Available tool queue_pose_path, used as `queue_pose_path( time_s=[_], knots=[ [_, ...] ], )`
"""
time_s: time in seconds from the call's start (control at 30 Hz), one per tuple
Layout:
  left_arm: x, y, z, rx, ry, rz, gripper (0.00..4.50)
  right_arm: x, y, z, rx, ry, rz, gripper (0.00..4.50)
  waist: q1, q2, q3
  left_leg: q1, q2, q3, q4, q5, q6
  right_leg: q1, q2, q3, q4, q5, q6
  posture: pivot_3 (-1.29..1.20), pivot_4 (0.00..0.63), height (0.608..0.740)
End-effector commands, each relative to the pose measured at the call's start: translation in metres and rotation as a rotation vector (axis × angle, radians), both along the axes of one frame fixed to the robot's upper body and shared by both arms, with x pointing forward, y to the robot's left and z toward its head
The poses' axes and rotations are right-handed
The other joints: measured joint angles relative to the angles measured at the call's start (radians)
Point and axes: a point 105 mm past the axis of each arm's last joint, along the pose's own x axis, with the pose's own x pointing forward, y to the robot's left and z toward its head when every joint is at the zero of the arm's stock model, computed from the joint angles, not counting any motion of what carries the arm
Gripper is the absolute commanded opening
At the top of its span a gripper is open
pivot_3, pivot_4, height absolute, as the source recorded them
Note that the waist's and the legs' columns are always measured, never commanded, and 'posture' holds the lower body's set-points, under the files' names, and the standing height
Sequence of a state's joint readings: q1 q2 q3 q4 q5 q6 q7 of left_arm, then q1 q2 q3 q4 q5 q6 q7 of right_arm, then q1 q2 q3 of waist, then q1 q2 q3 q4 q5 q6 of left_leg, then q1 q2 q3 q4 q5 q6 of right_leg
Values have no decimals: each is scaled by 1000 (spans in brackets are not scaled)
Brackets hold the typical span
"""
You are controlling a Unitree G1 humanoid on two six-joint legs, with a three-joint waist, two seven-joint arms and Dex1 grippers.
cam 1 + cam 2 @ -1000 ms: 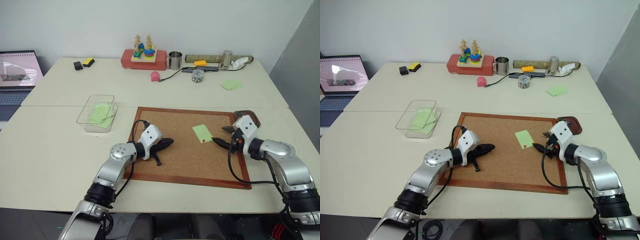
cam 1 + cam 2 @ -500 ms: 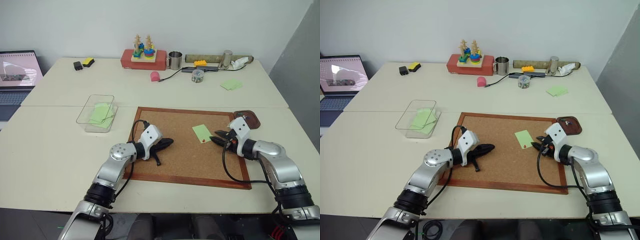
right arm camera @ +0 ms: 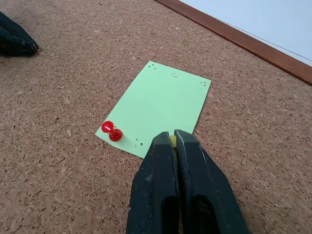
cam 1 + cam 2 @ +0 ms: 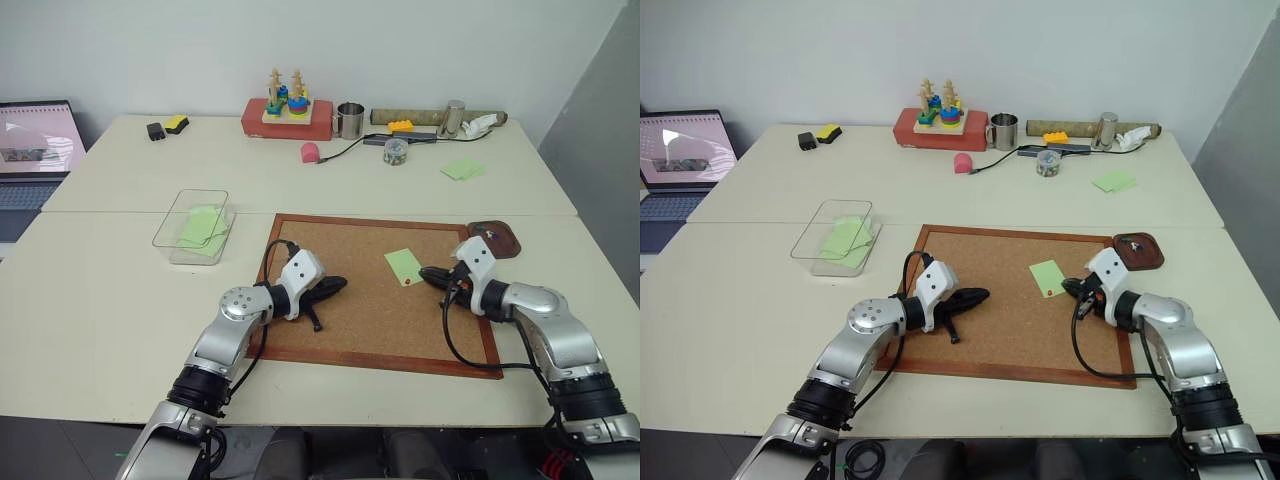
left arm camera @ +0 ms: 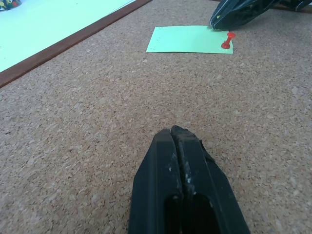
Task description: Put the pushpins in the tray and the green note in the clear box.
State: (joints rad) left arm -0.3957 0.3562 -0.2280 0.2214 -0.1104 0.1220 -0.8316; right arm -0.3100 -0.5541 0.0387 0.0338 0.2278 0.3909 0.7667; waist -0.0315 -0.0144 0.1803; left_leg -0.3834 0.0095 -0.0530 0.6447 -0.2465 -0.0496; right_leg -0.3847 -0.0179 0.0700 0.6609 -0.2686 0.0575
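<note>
While clamped on a yellow pushpin (image 3: 172, 141), right gripper (image 3: 174, 139) at green note (image 3: 158, 106).

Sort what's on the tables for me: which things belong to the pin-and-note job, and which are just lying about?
Job: green note on the cork board; red pushpin; yellow pushpin between the shut right gripper fingers; tray; clear box.

Lying about: laptop, stacking toy, metal cup, glass jar, note pad.

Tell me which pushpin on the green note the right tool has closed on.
The yellow pushpin, pinched between the right tool's fingertips at the green note's near edge. The red pushpin stands free at the note's corner, untouched.
</note>
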Motion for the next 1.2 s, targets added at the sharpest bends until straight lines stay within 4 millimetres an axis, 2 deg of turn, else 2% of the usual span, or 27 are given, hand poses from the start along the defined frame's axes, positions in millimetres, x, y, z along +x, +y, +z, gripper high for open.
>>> queue_pose_path(
  time_s=[0.03, 0.4, 0.63, 0.83, 1.0, 1.2],
  knots=[
    [-9, 11, -36, 91, 112, 29, 0, -1, 5, 36, 72, -112, 38, 4, 0, 0, 0, 0, 0, 0, 0, 0, 0, 0, 0, 0, 0, 0, 0, 0, 150, 740],
    [-10, 11, -37, 99, 114, 28, 0, -3, 7, 53, 141, -122, 49, 4, 0, 0, 0, 0, 0, 0, 0, 0, 0, 0, 0, 0, 0, 0, 0, 0, 150, 740],
    [-9, 11, -37, 99, 114, 28, 0, 0, -2, 65, 186, -132, 11, 4, 0, 0, 0, 0, 0, 0, 0, 0, 0, 0, 0, 0, 0, 0, 0, 0, 150, 740],
    [-9, 11, -38, 97, 115, 27, 0, 17, -39, 69, 95, -177, -160, 4, -1, 0, 0, 0, 0, 0, 0, 0, 0, 0, 0, 0, 0, 0, 0, 0, 150, 740],
    [-10, 8, -38, 99, 115, 18, 0, 39, -87, 57, -112, -212, -426, 4, 0, 0, 0, 0, 0, 1, 0, 0, 0, 0, 0, 0, -1, 0, 0, 0, 150, 740],
    [-10, 7, -38, 99, 111, 13, 0, 52, -108, 46, -150, -219, -573, 4, -1, 1, 0, 0, 0, 1, 0, 0, 0, 0, 0, 1, -1, 0, 0, 0, 150, 740]
  ],
)
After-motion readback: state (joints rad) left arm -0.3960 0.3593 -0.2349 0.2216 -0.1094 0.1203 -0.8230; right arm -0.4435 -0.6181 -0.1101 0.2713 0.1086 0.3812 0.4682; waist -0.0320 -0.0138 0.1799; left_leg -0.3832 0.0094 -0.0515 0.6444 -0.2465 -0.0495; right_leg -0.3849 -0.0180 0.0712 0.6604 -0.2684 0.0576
